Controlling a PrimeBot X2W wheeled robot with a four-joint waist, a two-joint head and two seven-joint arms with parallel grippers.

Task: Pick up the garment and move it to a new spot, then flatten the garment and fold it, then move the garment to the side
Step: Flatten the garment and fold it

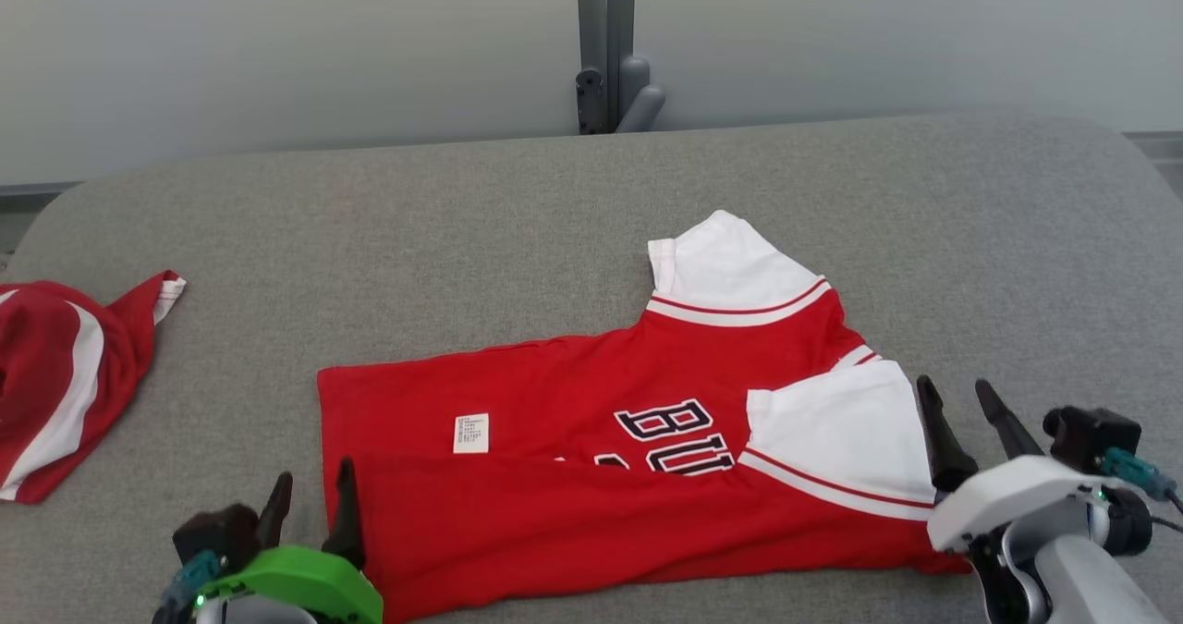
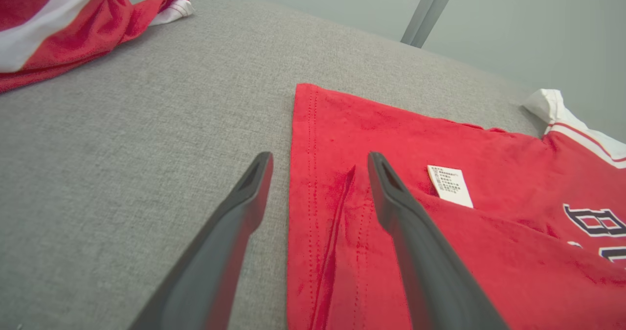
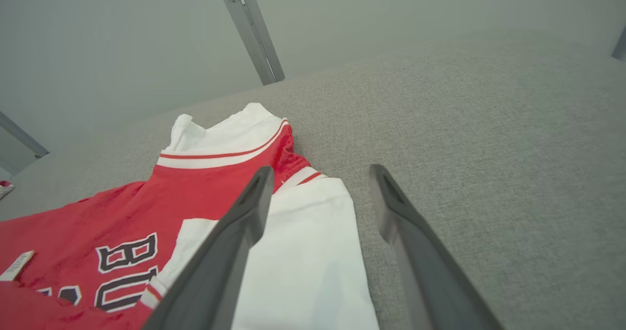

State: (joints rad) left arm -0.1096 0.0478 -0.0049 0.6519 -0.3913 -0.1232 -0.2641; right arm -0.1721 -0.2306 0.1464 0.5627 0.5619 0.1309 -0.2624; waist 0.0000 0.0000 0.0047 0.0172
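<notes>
The red garment [image 1: 591, 439] lies spread on the grey padded surface [image 1: 462, 236], a little toward 6 o'clock from the middle of my head view, its hem end at 9 o'clock and its collar end at 3 o'clock. Its near long edge is doubled over toward 12 o'clock, and that flap covers the lower part of the dark lettering [image 1: 675, 434]. A white care label [image 1: 470, 433] sits on the red cloth just above the fold line. One white sleeve [image 1: 725, 263] points to 12 o'clock; the other white sleeve [image 1: 841, 430] lies folded across the chest at the 3 o'clock end.

My left gripper [image 1: 314, 473] is at the garment's hem corner, at 7 o'clock, jaws spread wide and holding nothing. In my left wrist view one finger [image 2: 244, 198] lies over bare grey surface and the other over the red hem. My right gripper [image 1: 954, 384] is at 4 o'clock beside the folded sleeve, also spread wide and empty, one finger [image 3: 244, 212] over the white cloth, its partner over the grey surface.

A second red and white garment [image 1: 65, 384] lies bunched at the 9 o'clock edge, well apart. A grey post [image 1: 605, 42] stands at 12 o'clock against the pale wall [image 1: 277, 51]
</notes>
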